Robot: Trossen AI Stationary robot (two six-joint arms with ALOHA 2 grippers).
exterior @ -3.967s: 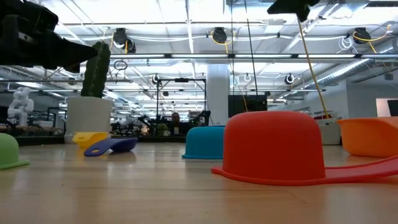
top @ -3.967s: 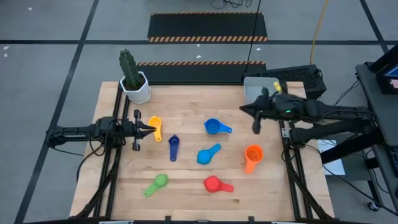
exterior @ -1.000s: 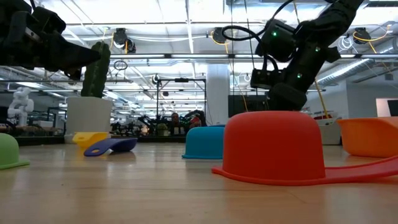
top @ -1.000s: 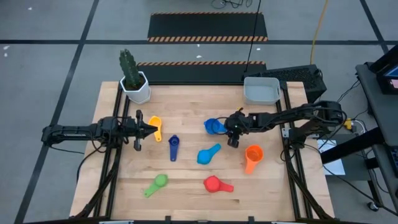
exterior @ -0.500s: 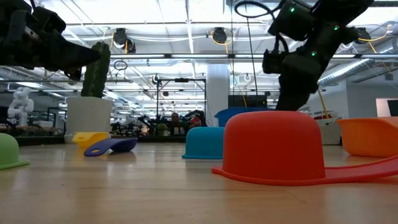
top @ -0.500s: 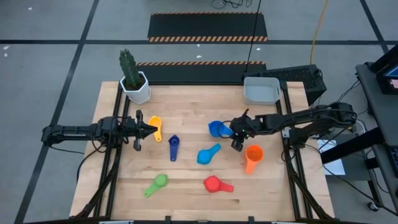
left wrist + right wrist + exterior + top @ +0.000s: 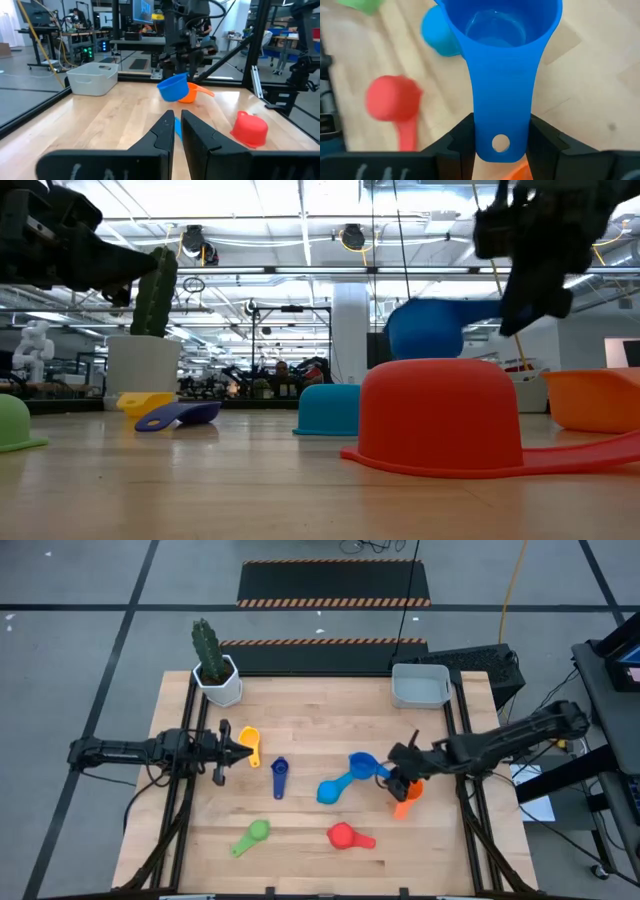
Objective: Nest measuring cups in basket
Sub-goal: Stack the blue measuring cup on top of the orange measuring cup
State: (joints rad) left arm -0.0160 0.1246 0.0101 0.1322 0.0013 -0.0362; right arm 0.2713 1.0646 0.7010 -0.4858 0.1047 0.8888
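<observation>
My right gripper (image 7: 392,775) is shut on a light blue measuring cup (image 7: 362,764) and holds it in the air over the table's right half, beside the orange cup (image 7: 407,792). The second light blue cup (image 7: 335,787), the red cup (image 7: 345,835), the green cup (image 7: 250,836), the dark blue cup (image 7: 279,777) and the yellow cup (image 7: 250,744) lie on the table. The grey basket (image 7: 421,686) stands at the far right corner. My left gripper (image 7: 243,750) is shut and hovers just left of the yellow cup. My right gripper pinches the light blue cup's handle near its free end with the hole (image 7: 500,134), one finger on each long side. The fingers come steeply down from the table's right side. The cup is lifted clear of the table (image 7: 425,328), bowl mouth up, pointing away from the gripper.
A white hexagonal pot with a cactus (image 7: 217,677) stands at the far left corner. The orange cup lies partly under my right gripper. Bare wood lies between the cups and the basket, and along the far edge.
My right gripper has carried the light blue cup from the table's middle toward the right and near edges, and upward. The cup has come up clear of the table and now hangs above the red cup's top in the low view. The left arm has kept still.
</observation>
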